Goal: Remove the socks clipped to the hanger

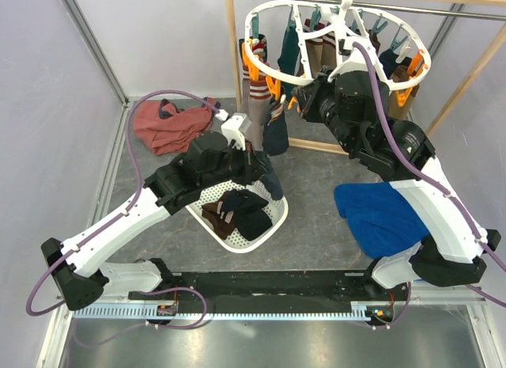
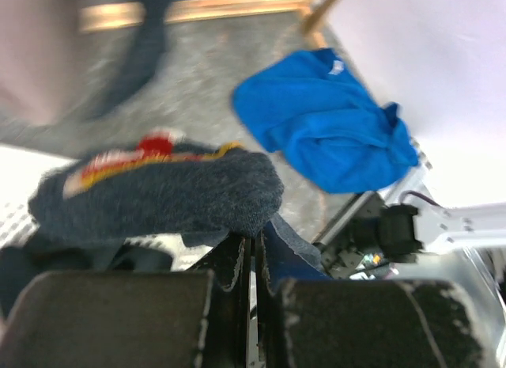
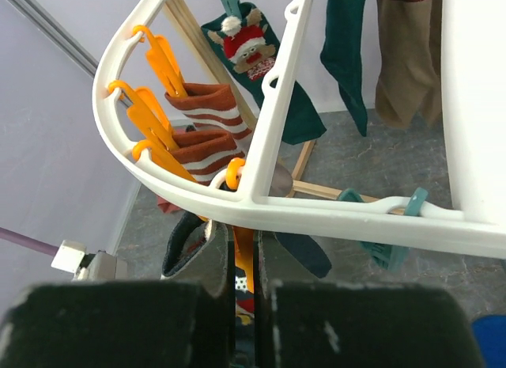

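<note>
handling: socks (image 1: 289,50) are light, soft and limp; by my judgement they will stretch before they let go, so the pull wants to be steady and in line with the clip, not sideways on the ring.
left gripper (image 2: 254,245): fingers pressed together, with fabric of a navy sock (image 2: 158,194) caught at the tips; the rest flops forward over them.
navy sock look: fuzzy knit, with a red and yellow patterned band across the top fold.
below left gripper: white basket (image 1: 241,246) with several dark socks (image 1: 241,214) heaped in it.
right gripper (image 3: 242,265): fingers drawn together on an orange clip (image 3: 244,243) just under the ring; a scrap of patterned cuff shows below it, and whether the cuff is caught too i cannot tell.
where to hold: my judgement is the cuff right beneath the clip, the thickest part; lower down the knit would only stretch.
hanger (image 3: 316,214): white plastic ring arching right over the right fingertips; stiff, but it hangs free, so it is likely to swing or tilt if tugged.
just ahead-left of right gripper: two brown-cream striped socks (image 3: 202,150), each in an orange clip on the rim.
further ahead: a dark green sock (image 3: 253,55) with a reindeer face, a teal sock (image 3: 348,59) and a tan sock (image 3: 407,59), all dangling freely.
risk: the clips look springy; a sock may snap free and drop outside the basket.
</note>
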You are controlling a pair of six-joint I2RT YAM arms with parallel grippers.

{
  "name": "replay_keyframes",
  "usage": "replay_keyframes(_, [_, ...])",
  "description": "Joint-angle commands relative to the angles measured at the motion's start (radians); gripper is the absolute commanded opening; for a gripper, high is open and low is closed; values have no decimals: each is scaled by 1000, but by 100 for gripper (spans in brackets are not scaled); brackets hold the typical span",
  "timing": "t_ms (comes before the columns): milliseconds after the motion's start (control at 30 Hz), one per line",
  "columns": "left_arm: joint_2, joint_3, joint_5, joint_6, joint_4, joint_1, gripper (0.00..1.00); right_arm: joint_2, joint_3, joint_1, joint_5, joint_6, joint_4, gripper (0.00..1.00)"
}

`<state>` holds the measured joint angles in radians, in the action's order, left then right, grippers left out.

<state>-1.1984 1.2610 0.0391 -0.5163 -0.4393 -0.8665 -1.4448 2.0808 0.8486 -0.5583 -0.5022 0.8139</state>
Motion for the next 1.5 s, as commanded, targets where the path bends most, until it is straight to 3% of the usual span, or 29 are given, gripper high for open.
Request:
replay_keyframes(0, [59,-58,-110,-131,-120,64,2,47,-44,1,-6,-35,-53,0])
replay_keyframes(200, [92,-202,-126,-224,-196,161,2,55,-37,0,1,-41,-59,0])
replay_keyframes(267, [95,-227,-143,-241,-200,169,11,58,-41,1,1,-42,-58,0])
replay_keyframes(300, [92,-241,-143,-255,-208,172,20,61,-42,1,3,-47,-58,0])
replay_keyframes(333, [88,-242,-145,-258,-211,172,48,64,-45,3,6,-48,-59,0])
replay_keyframes(367, [88,-241,-143,-257,-213,172,58,66,-50,1,12,-53,-59,0])
replay_keyframes(400, [89,-230,-143,-249,-211,172,83,69,-51,1,15,-55,-59,0])
replay_keyframes(433, [95,-220,-145,-242,-208,172,92,70,-54,1,18,-59,-59,0])
replay_keyframes(700, [197,-163,4,31,80,172,91,81,-71,1,31,-82,-59,0])
replay_keyframes(867, [143,-95,113,122,204,170,91,80,-67,3,31,-93,-59,0])
replay_keyframes(1000, [76,-25,192,148,258,167,90,72,-53,1,35,-95,-61,0])
replay_keyframes(1367, [-53,31,196,196,336,152,85,57,-54,1,55,-136,-64,0])
replay_keyframes(1467, [-76,61,191,194,340,146,79,60,-59,0,66,-148,-67,0])
